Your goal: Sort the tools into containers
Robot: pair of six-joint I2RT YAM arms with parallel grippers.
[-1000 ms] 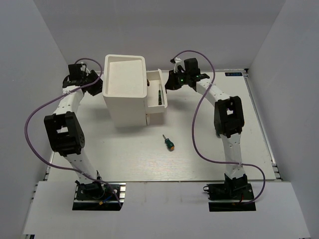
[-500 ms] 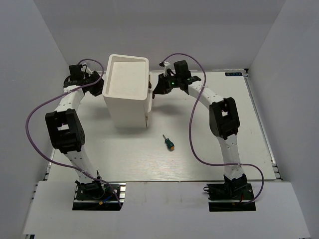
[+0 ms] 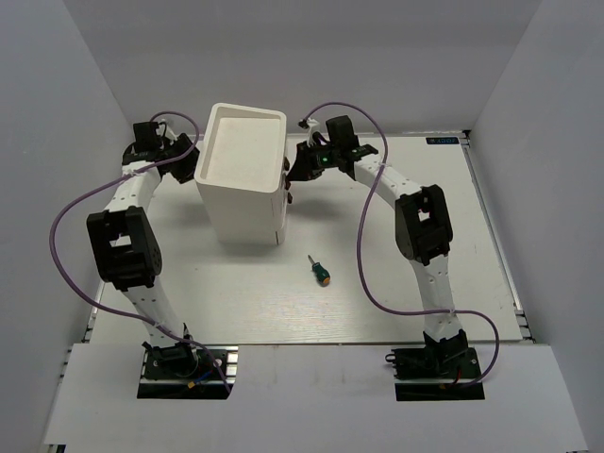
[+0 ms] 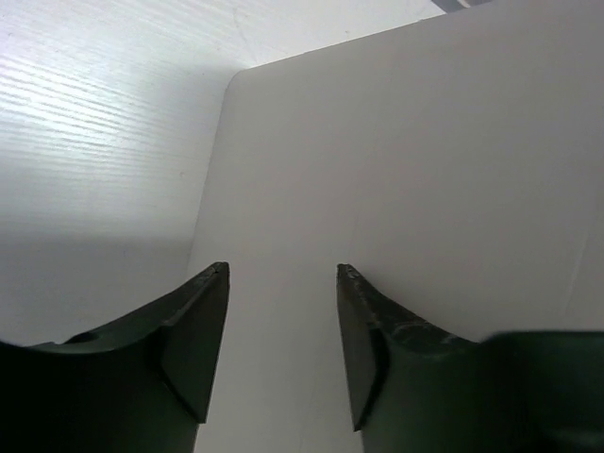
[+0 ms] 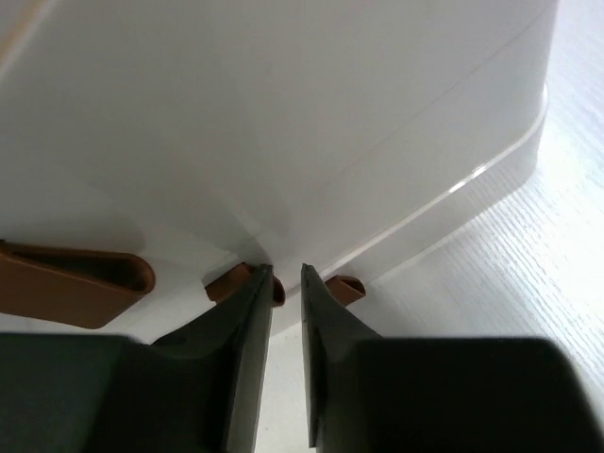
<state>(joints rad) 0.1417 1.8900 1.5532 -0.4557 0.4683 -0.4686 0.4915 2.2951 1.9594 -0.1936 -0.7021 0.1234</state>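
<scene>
- Right claw (image 5: 286,269): nearly pressed together, only a slit between, pinching nothing, at the box's (image 3: 241,203) brown knobs (image 5: 231,280); three knobs show.
- Left claw (image 4: 283,269): spread, empty, at the box's opposite wall.
- One box, drawers apparently closed, contents hidden.
- One screwdriver (image 3: 321,272) lies loose on the counter (image 3: 236,293) near the box, seemingly the last unsorted.

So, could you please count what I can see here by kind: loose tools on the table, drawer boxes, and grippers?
green-handled screwdriver, loose on the table: 1
white drawer box: 1
grippers: 2, the left gripper and the right gripper
Total: 4
</scene>
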